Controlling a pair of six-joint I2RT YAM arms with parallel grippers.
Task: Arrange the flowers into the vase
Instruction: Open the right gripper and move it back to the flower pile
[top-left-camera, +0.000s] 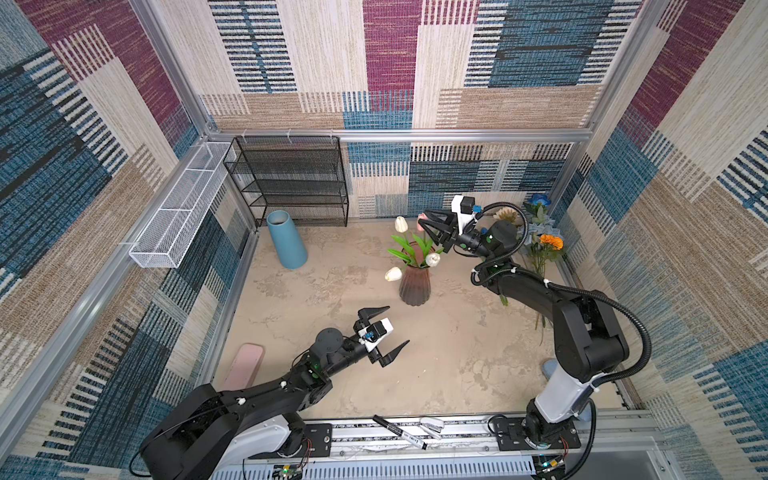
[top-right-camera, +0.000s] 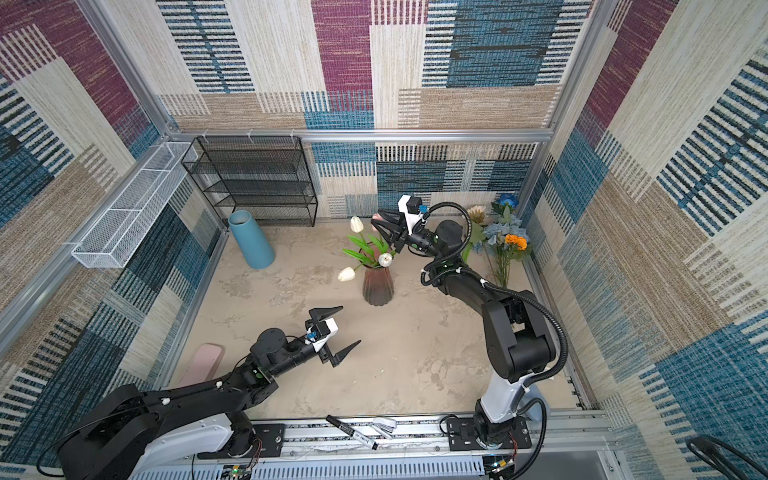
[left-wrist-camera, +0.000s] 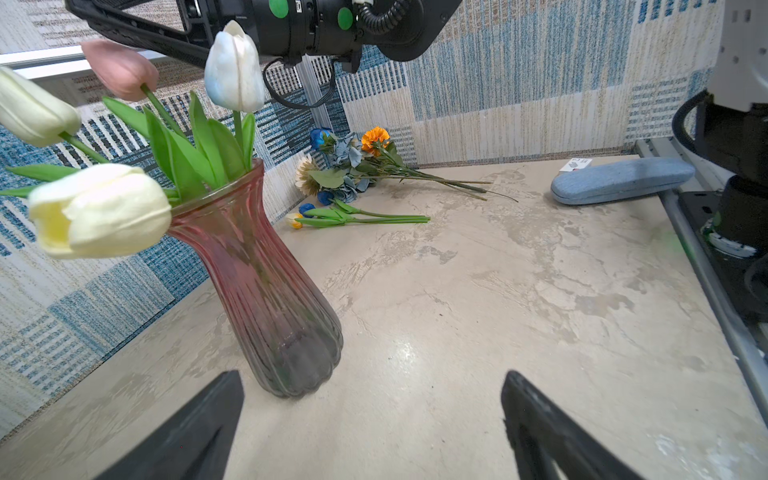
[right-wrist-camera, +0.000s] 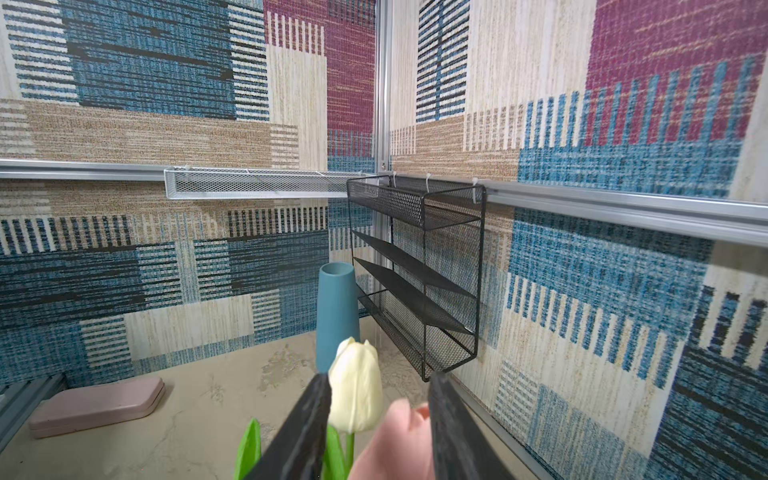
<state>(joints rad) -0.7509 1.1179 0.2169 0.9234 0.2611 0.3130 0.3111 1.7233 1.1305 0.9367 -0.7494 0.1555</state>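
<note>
The right end effector (top-left-camera: 422, 222), released, brackets the pink tulip (left-wrist-camera: 120, 68) above the vase (top-left-camera: 414, 286).
The right arm (top-left-camera: 540, 299) stretches over the vase; the left end effector (top-left-camera: 398, 325) hangs wide open above the desk (top-left-camera: 415, 374). The tulips (top-left-camera: 415, 249) fan upward. The other flowers (left-wrist-camera: 365, 166) lie flat by the back wall (top-left-camera: 457, 178), partly hidden behind the right arm from above.

The pink tulip (right-wrist-camera: 390, 449) shows blurred, cut off at the frame's edge.

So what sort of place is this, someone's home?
Likely a robot test booth, not a home: aluminium frame, carpet-patterned walls, and a left arm and right arm bolted along the tabletop's edge.
</note>
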